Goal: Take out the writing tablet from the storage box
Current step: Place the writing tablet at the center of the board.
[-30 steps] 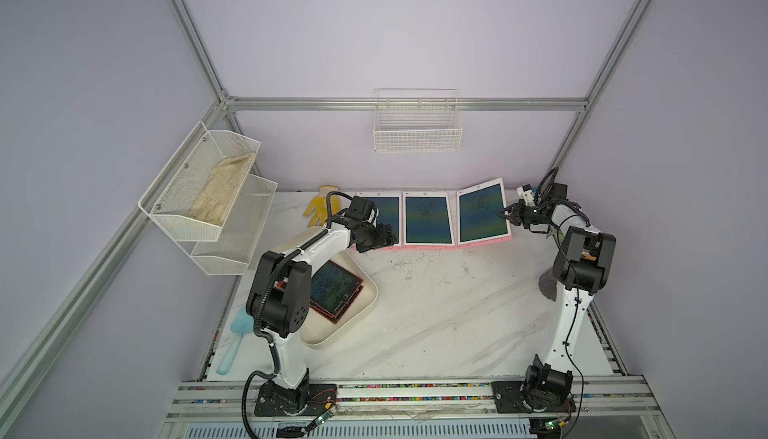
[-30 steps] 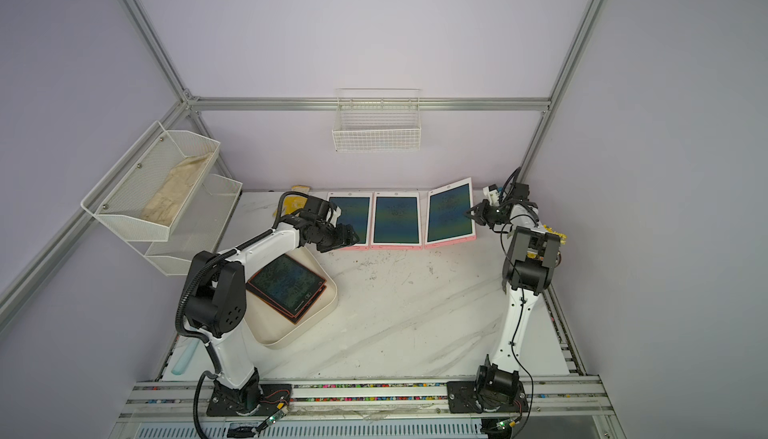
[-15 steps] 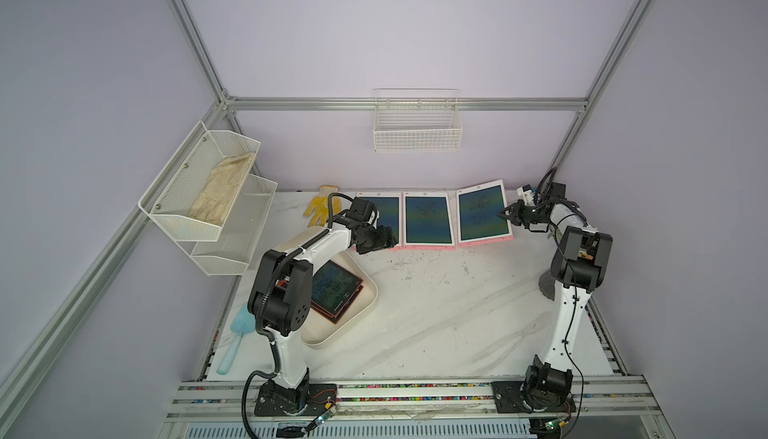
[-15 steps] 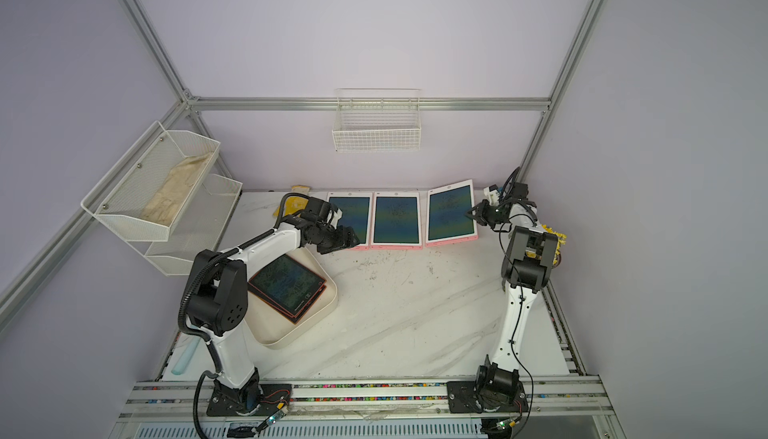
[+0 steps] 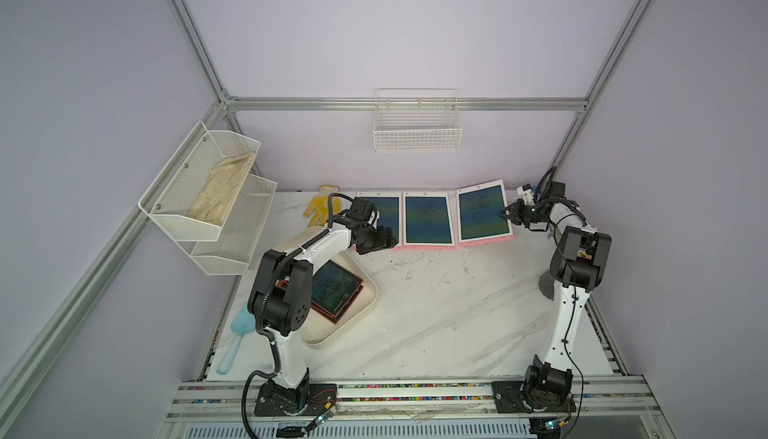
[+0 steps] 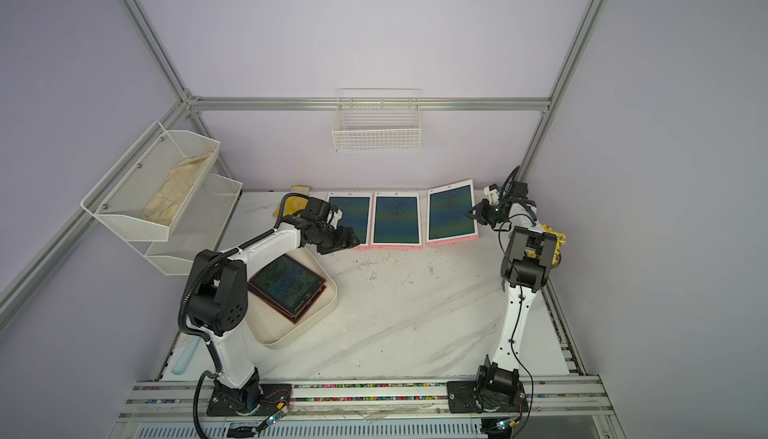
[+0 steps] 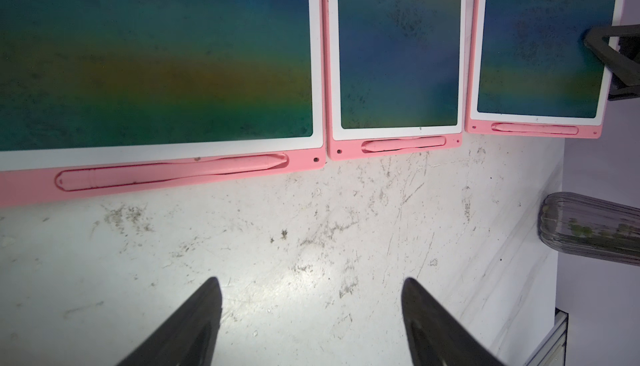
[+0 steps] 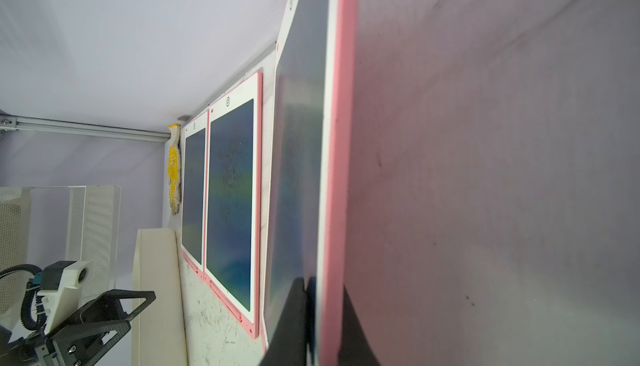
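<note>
The cream storage box (image 5: 332, 339) (image 6: 291, 337) sits at the table's left and holds a stack of dark writing tablets with red edges (image 5: 336, 291) (image 6: 286, 285). Three pink-framed writing tablets lie in a row at the back. My right gripper (image 5: 508, 212) (image 6: 473, 212) (image 8: 323, 283) is shut on the right edge of the rightmost pink tablet (image 5: 484, 212) (image 7: 540, 52) (image 8: 301, 139), which is tilted with that edge raised. My left gripper (image 5: 388, 241) (image 6: 353, 241) (image 7: 310, 281) is open and empty over bare table, just in front of the leftmost pink tablet (image 7: 156, 52).
A white mesh two-tier shelf (image 5: 208, 196) hangs on the left wall and a wire basket (image 5: 417, 129) on the back wall. A yellow glove (image 5: 320, 208) lies at the back left. A light blue scoop (image 5: 237, 337) lies left of the box. A clear container (image 7: 588, 229) stands by the right arm.
The left gripper has edged slightly toward the table's front. The right gripper holds the tilted pink tablet in about the same place.
</note>
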`<state>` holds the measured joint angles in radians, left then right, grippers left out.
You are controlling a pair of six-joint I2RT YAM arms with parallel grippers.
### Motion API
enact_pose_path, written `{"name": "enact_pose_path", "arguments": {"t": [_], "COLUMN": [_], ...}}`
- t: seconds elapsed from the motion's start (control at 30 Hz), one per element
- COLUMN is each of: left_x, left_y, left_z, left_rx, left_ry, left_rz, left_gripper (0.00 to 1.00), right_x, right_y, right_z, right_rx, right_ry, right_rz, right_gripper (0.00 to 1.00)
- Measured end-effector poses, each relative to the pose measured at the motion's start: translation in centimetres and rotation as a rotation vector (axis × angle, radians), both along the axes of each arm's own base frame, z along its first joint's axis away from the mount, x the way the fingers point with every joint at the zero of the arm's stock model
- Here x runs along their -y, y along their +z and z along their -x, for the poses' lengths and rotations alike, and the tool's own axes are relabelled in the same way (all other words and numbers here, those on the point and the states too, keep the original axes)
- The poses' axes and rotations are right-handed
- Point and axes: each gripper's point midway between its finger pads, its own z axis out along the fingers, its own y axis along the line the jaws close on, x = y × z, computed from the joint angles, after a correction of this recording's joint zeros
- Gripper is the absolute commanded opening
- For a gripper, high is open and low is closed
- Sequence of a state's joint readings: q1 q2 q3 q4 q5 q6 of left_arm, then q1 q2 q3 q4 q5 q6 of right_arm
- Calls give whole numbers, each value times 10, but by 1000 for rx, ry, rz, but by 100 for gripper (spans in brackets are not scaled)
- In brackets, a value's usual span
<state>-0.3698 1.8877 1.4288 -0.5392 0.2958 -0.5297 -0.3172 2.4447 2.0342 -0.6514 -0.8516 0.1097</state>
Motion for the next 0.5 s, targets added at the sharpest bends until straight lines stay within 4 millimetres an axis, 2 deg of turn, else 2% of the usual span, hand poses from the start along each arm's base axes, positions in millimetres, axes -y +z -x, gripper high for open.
{"name": "enact_pose_path", "arguments": {"t": [0.5], "left_x": [2], "left_y": [1], "left_z": [1], "left_rx": [-4], "left_ry": [-11], "left_rz": [11], "left_gripper": [80], "right_x": [-7], "right_y": [-1], "right_z": [-1], "right_rx": [31], "right_ry": [49], "right_rz": [28], "right_gripper": [4]}}
